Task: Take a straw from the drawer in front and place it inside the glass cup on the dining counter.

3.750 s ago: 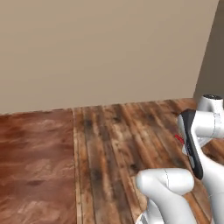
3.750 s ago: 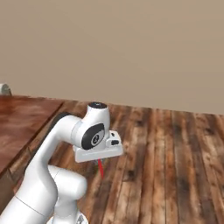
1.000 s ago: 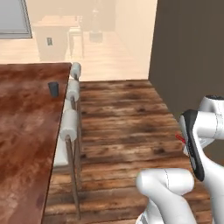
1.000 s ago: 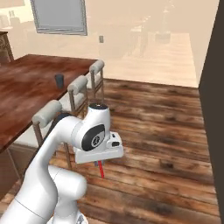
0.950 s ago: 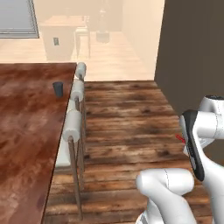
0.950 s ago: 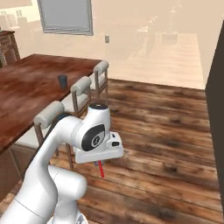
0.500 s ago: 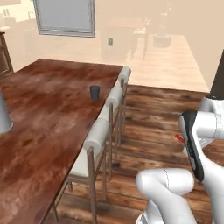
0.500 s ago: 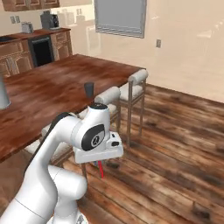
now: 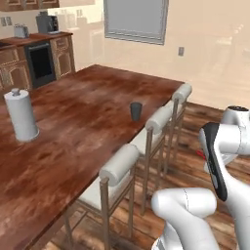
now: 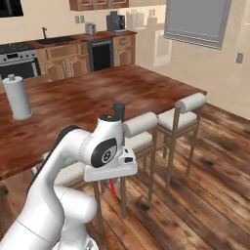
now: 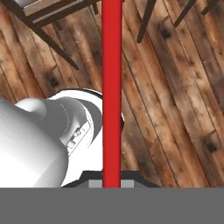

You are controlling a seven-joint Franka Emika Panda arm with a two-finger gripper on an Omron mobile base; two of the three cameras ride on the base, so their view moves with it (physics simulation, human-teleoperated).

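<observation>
Meanwhile, pincer [image 10: 113, 181] clamps red straw [image 11: 111, 87] at one end, stick hanging over floor w/ bench [image 9: 73, 122] & glass cup [image 9: 135, 111] well apart. Straw likely light, stiff, slick; end grip probably suits dropping it into cup.

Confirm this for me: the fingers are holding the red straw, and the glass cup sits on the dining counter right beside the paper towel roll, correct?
Not quite. The straw is held, but the glass cup stands well apart from the paper towel roll, near the dining counter's edge by the stools. The left base view shows this.
</observation>
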